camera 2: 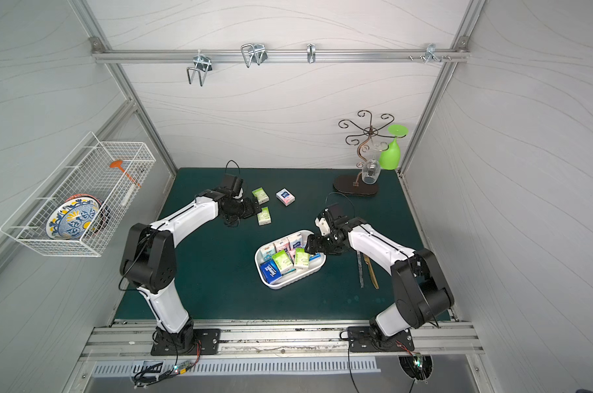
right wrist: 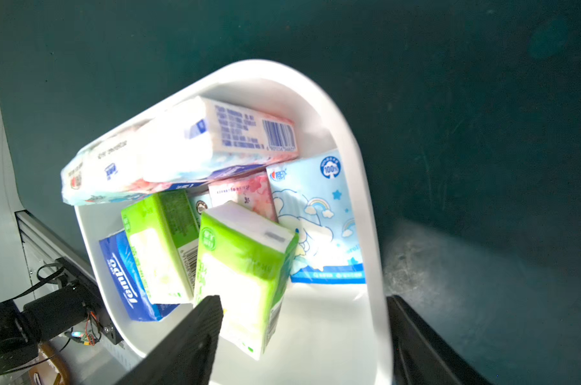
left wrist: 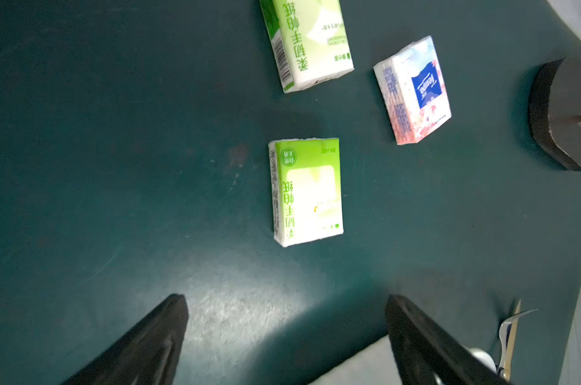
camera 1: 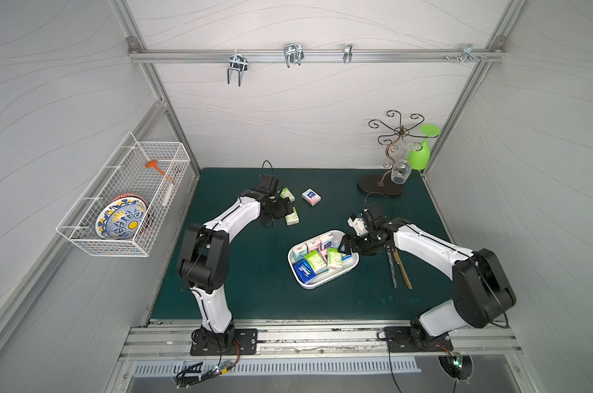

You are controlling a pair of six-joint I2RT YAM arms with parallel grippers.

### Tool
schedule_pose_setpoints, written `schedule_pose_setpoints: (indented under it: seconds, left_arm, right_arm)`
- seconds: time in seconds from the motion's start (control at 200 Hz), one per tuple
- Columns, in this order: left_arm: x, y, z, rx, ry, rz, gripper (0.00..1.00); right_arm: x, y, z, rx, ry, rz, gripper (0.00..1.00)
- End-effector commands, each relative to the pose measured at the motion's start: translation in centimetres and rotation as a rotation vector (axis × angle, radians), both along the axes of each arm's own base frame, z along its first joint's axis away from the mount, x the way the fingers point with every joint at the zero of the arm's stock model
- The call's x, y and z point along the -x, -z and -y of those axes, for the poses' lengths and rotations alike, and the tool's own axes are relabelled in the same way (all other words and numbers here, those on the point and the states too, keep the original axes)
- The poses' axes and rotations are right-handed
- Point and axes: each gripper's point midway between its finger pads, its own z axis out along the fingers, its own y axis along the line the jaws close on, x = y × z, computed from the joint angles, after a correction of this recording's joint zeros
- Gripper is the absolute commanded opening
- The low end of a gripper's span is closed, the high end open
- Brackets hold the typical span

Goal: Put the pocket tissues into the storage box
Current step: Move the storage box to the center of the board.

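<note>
Black fingers of R gripper (right wrist: 302, 301) stand spread across the white box (right wrist: 359, 186) rim, w/ a green packet (right wrist: 245, 266) against one tip, not pinched; other packets (right wrist: 182, 143) lie inside. L gripper (left wrist: 285, 298) is spread also, empty, over the mat (left wrist: 115, 150); loose green pack (left wrist: 306, 193), second green pack (left wrist: 307, 43) & pink pack (left wrist: 412, 90) lie on it

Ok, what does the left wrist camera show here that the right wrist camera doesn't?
Left wrist only: three packets loose on the green mat, one green packet, another green packet and a pink packet, plus a dark stand base. Right wrist only: the white box piled with packets, a tilted green packet by the right hand. Both: that mat and a hand with fingers spread; the left hand holds nothing.
</note>
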Motion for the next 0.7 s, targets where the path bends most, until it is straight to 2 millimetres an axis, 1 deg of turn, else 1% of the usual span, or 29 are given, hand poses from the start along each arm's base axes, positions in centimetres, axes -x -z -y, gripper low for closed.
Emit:
schedule_pose_setpoints:
  seconds: [0.0,0.09,0.2,0.315,0.445,0.695]
  left_arm:
    - [-1.8,-0.9,0.9,-0.018,0.078,0.017,0.95]
    - [-2.6,-0.1,1.3,-0.011,0.078,0.001,0.94]
    - [-3.5,0.8,1.9,0.008,0.067,-0.012,0.92]
    - [-4.4,1.7,2.5,0.02,0.06,-0.033,0.9]
    - [-4.9,2.9,2.6,0.014,0.051,-0.065,0.89]
    - [-5.4,5.1,2.6,-0.023,0.042,-0.12,0.86]
  right_arm:
    - [1.1,-1.5,-0.5,-0.043,0.007,-0.024,0.82]
    - [1.6,-2.3,-0.4,-0.056,0.002,-0.018,0.82]
    - [1.7,-2.7,0.5,-0.023,0.001,0.011,0.84]
    - [1.1,-2.8,1.7,0.015,0.015,0.038,0.85]
    - [0.4,-3.1,2.2,0.015,0.027,0.049,0.86]
    - [-0.6,-4.3,3.9,0.07,0.054,0.103,0.87]
